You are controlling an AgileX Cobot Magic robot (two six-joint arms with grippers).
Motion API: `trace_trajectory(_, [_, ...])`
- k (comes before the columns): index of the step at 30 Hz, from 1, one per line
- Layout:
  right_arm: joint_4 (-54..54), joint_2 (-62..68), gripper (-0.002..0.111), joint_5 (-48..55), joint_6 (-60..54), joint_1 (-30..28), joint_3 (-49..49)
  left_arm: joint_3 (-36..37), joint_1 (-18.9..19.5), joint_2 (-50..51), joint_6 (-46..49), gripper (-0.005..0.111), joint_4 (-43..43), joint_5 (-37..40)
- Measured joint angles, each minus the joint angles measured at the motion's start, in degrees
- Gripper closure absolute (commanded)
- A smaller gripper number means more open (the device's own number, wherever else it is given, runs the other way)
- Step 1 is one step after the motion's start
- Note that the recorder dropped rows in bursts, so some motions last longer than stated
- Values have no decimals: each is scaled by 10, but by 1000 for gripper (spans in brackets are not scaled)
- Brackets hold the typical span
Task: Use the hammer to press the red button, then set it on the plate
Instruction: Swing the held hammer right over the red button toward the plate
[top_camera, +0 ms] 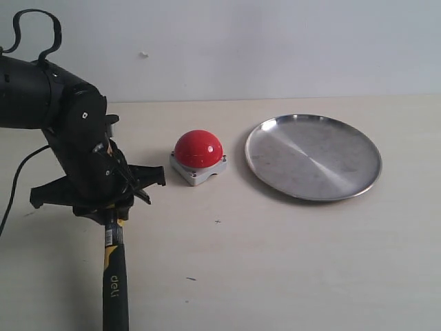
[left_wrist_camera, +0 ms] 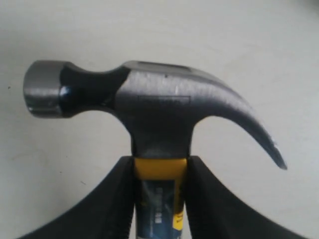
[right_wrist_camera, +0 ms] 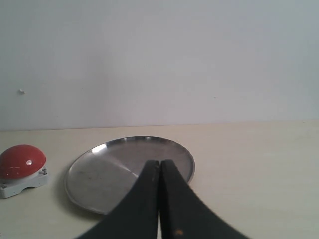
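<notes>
Pale, matte tabletop (top_camera: 275, 262) runs back to a plain white wall (top_camera: 275, 48), and that far edge passes close behind the red button (top_camera: 198, 148) and the plate (top_camera: 313, 155). The near side is roomy: bare table stretches in front of both, broken only by a few dark specks. A strip of bare surface separates the button's grey base from the plate's rim; they are near each other but not touching.

My left gripper (top_camera: 103, 200) is low over the table on the left of the exterior view, with the button a short way to its right and the plate farther off beyond the button. Seen from my left wrist, this gripper (left_wrist_camera: 160, 162) is clamped on the hammer (left_wrist_camera: 159, 104): one black finger presses each side of the neck at the yellow band, just under the dark head. The striking face points one way and the claw curves off the other. In the exterior view the hammer's black handle (top_camera: 115, 276) runs from my gripper toward the near edge and out of the picture. I cannot tell whether the hammer is resting on the table or raised off it.

My right gripper (right_wrist_camera: 160, 163) has its two fingers pressed together with nothing between them. It points toward the plate (right_wrist_camera: 109, 174), which lies ahead of it, with the button (right_wrist_camera: 21, 162) beside the plate.
</notes>
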Motion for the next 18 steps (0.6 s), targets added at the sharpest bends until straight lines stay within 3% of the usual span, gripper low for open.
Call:
trace_trajectory(9, [0, 0, 108, 0, 0, 0, 0, 0, 0, -20, 99, 107, -98, -56])
trace_trajectory(18, [0, 0, 108, 0, 0, 0, 0, -6, 0, -64, 205, 107, -192, -62])
